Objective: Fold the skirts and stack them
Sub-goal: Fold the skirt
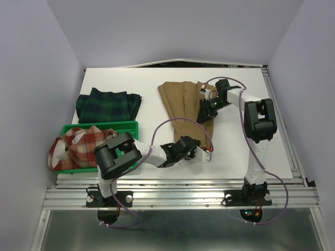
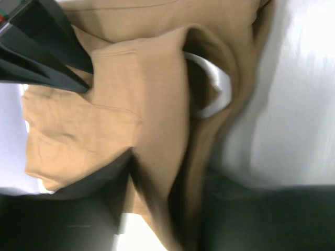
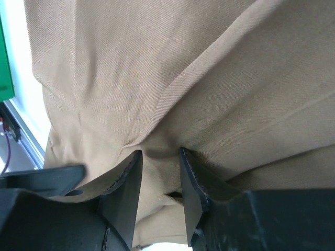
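Note:
The tan-brown pleated skirt (image 1: 183,104) lies spread at the table's middle. My left gripper (image 1: 201,151) is at its near end; in the left wrist view (image 2: 167,209) a bunched fold of the tan skirt (image 2: 152,104) runs between the dark blurred jaws, with a white label loop (image 2: 214,86) showing. My right gripper (image 1: 207,107) is at the skirt's right edge; in the right wrist view (image 3: 160,157) its fingers (image 3: 125,193) stand part open on the tan cloth (image 3: 157,78). The dark green-navy tartan skirt (image 1: 107,104) lies folded at the back left. The red-orange-white plaid skirt (image 1: 78,146) lies crumpled in the tray.
The green plastic tray (image 1: 123,125) stands at the near left, beside the left arm. A metal rail (image 1: 178,196) runs along the near edge. Purple cables loop over the skirt's near part. White walls close in the table on three sides.

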`<move>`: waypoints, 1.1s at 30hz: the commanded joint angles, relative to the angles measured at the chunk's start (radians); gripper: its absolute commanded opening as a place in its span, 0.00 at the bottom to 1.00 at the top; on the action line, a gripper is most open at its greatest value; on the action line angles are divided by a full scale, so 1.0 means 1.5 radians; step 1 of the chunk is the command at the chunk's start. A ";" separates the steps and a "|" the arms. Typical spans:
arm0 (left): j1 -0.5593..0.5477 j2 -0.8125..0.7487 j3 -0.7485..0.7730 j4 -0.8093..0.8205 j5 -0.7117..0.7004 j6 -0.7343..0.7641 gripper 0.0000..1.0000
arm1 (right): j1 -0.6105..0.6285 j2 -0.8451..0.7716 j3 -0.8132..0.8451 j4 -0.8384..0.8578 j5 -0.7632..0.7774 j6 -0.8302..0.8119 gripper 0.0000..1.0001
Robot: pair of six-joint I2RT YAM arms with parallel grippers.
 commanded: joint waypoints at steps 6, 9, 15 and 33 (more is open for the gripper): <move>0.042 -0.017 0.143 -0.311 0.054 -0.084 0.00 | 0.018 -0.022 -0.022 0.008 0.091 0.010 0.40; 0.054 -0.037 0.189 -0.406 0.119 -0.091 0.00 | 0.018 -0.054 0.001 0.009 0.116 0.005 0.57; 0.058 -0.060 0.253 -0.572 0.237 -0.098 0.00 | -0.009 0.028 0.257 0.009 0.135 0.059 0.65; 0.070 -0.118 0.398 -0.858 0.392 -0.126 0.00 | -0.008 0.150 0.320 0.187 0.040 0.066 0.77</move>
